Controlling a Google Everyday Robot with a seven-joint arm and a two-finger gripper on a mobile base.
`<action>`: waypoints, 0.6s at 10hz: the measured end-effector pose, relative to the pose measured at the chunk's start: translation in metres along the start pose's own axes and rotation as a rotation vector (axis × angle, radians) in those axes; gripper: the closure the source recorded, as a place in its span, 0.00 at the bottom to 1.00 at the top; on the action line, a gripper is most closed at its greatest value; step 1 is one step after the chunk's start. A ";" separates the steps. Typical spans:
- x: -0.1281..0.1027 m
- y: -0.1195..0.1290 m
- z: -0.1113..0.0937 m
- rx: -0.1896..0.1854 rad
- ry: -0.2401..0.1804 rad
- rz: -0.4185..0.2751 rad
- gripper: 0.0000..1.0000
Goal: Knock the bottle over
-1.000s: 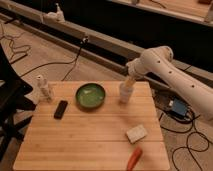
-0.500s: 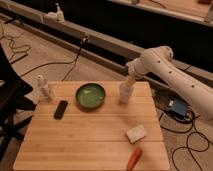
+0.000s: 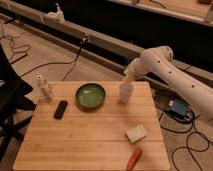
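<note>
- Only the gripper's fingers have moved since the earlier frames, closing partway: the arm and every item on the table sit where they did.
- Wooden table: six items on top.
- White arm: reaches in from the right, over the table's far right corner.
- Green bowl: far centre, upright.
- Gripper: directly above the white cup, well clear of its rim. It is partly open and closing; I cannot tell whether it has hold of anything.
- Pale sponge: near right, lying flat.
- Black remote: left of the bowl.
- Bottle: upright at the far left edge, well apart from the gripper, with a smaller whitish item just beside it.
- Orange item: at the near edge.
</note>
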 end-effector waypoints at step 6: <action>-0.017 0.020 0.015 -0.068 -0.013 -0.046 1.00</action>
